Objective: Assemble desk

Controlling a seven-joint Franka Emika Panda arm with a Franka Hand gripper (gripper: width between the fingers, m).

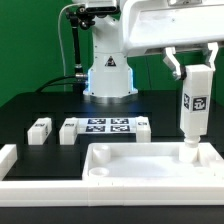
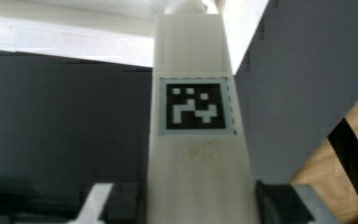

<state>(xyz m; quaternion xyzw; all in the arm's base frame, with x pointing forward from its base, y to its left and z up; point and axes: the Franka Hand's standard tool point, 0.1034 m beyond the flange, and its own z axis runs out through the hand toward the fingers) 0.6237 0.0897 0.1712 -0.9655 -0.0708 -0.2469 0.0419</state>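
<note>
Presently held: held leg [image 1: 193, 105], white and square, upright, its tag facing the exterior camera.
Gripper [image 1: 195, 72]: fingers [image 1: 174, 63] closed on the held leg's upper part, one on each side.
Tabletop [image 1: 140, 165]: lies flat at the front of the black table [image 1: 30, 105], raised rim upward.
Contact: the held leg's lower end meets the tabletop's far corner at the exterior view's right; seating in the socket cannot be told.
Loose leg A [image 1: 40, 130]: lying apart, left of the marker board [image 1: 105, 127].
Loose leg B [image 1: 68, 130]: just beside the board's left end.
Loose leg C [image 1: 143, 125]: at the board's right end.
Border rail [image 1: 8, 155]: at the exterior view's left edge.
</note>
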